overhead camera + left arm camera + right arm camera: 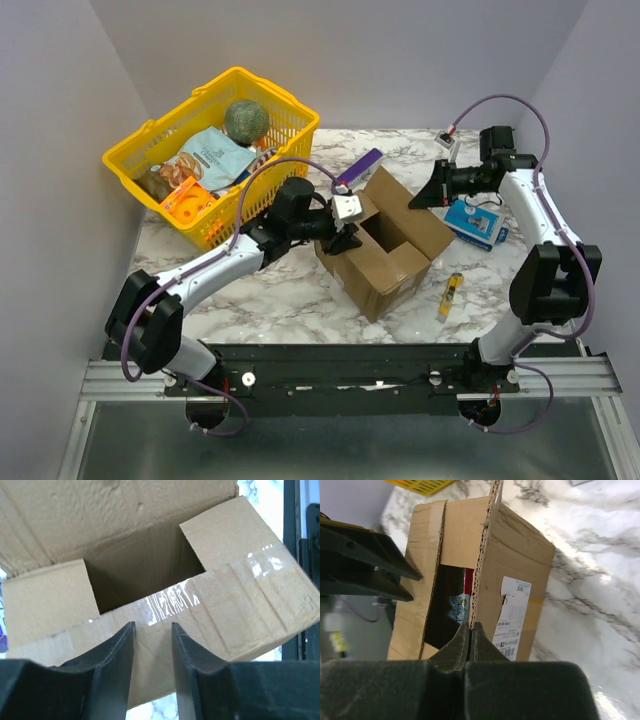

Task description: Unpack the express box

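Note:
The brown express box (385, 250) stands mid-table with its flaps open. It fills the left wrist view (240, 600). The right wrist view shows its side (517, 550) with a white printed label (512, 615). My left gripper (345, 240) is open at the box's left side, its jaws (152, 625) over the taped flap. My right gripper (422, 195) is at the box's far right flap. Its jaws (470, 626) are shut on the flap's corrugated edge. Inside the box a packet with a blue and red label (459, 605) shows in the dark.
A yellow basket (130, 160) with several goods stands at the back left. A slim purple box (360, 168) lies behind the carton. A blue box (475, 222) lies at the right, and a yellow utility knife (450, 295) lies near the front right.

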Controlling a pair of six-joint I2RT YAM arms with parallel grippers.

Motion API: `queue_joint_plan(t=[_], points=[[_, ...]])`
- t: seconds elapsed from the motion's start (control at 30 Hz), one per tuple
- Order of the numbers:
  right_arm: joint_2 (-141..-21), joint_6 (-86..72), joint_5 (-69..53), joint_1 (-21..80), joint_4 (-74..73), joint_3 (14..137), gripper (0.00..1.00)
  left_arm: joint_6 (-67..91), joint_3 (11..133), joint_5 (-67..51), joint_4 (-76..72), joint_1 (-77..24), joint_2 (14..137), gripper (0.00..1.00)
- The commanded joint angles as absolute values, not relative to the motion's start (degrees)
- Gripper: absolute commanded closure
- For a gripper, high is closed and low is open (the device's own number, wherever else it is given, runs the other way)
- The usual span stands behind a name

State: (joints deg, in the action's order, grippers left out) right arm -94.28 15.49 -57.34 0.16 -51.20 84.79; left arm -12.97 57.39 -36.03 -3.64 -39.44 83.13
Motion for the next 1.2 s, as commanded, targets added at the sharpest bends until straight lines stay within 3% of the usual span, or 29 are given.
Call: queue_joint_plan(t=[0.0, 0.13, 0.17, 0.3, 0.43, 0.6, 1.17], points=[[-103.3, 20.8, -60.1, -1.1, -61.3, 83.0, 1.0, -19.9, 66.1, -37.4, 6.7, -39.7, 83.2, 0.48], [-108.0, 25.5, -62.0, -1.1, -65.9, 87.5, 1.0, -33.7, 81.7, -46.5, 25.6, -39.7, 89.1, 0.39], [-108.7, 26.4, -62.4, -1.1, -66.3, 88.5, 1.0, -39.2, 85.6, -48.1, 36.0, -39.7, 93.0, 0.38], [-112.0, 28.9, -62.4, -1.1, -68.4, 93.3, 1.0, -53.1, 113.3, -53.9, 64.4, -39.2, 106.1, 0.32], [-115.2, 30.9, -61.5, -1.1, -69.9, 99.7, 1.0, -54.4, 139.9, -56.3, 87.2, -38.5, 120.9, 0.28], [-117.3, 32.0, -61.7, -0.8, -70.0, 105.8, 1.0, -63.5, 132.9, -55.7, 87.0, -39.4, 118.7, 0.18], [-115.2, 37.3, -57.2, 1.0, -72.4, 116.2, 1.0, -49.7, 130.7, -54.1, 87.1, -39.9, 126.0, 0.17]])
